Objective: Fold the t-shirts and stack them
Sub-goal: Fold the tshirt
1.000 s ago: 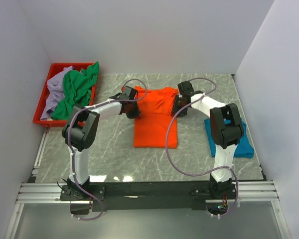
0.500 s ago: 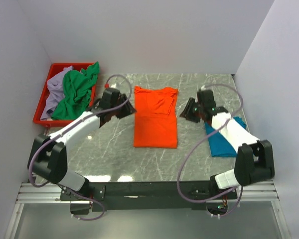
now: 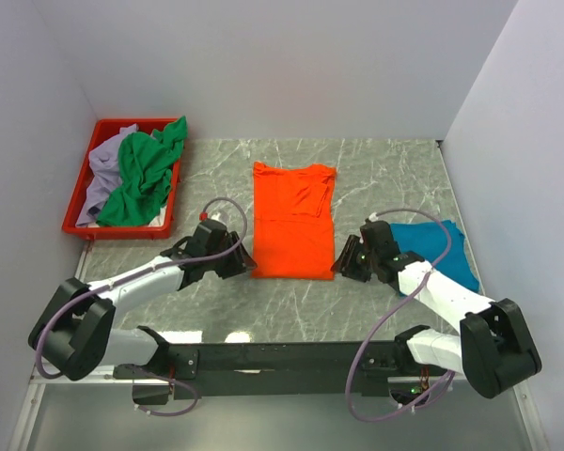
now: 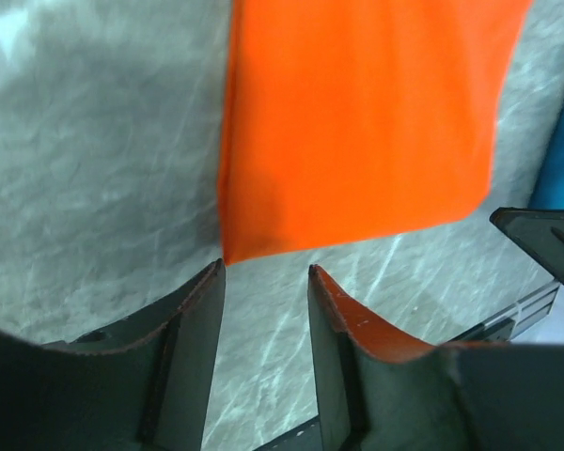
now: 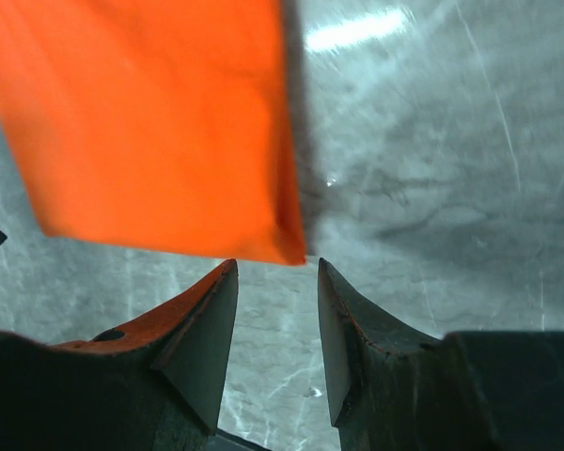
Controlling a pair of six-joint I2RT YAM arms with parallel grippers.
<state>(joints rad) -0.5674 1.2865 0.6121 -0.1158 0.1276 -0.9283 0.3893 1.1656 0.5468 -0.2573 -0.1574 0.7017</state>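
Note:
The orange t-shirt (image 3: 293,221) lies flat in the middle of the table as a long narrow rectangle, collar end far. My left gripper (image 3: 245,264) is low at its near left corner, open and holding nothing. In the left wrist view the orange t-shirt (image 4: 357,122) ends in a corner just ahead of the left gripper (image 4: 265,272). My right gripper (image 3: 344,264) is at the near right corner, also open. In the right wrist view that corner of the orange t-shirt (image 5: 150,122) sits just beyond the right gripper (image 5: 277,268). A teal t-shirt (image 3: 439,250) lies at the right.
A red tray (image 3: 79,202) at the back left holds a crumpled green t-shirt (image 3: 143,177) and a lavender t-shirt (image 3: 101,174). White walls close in the table on three sides. The teal cloth lies close behind the right arm.
Both arms have drawn back from the shirt's far half to its near corners. The left gripper has opened partway, and the right has opened a little more.

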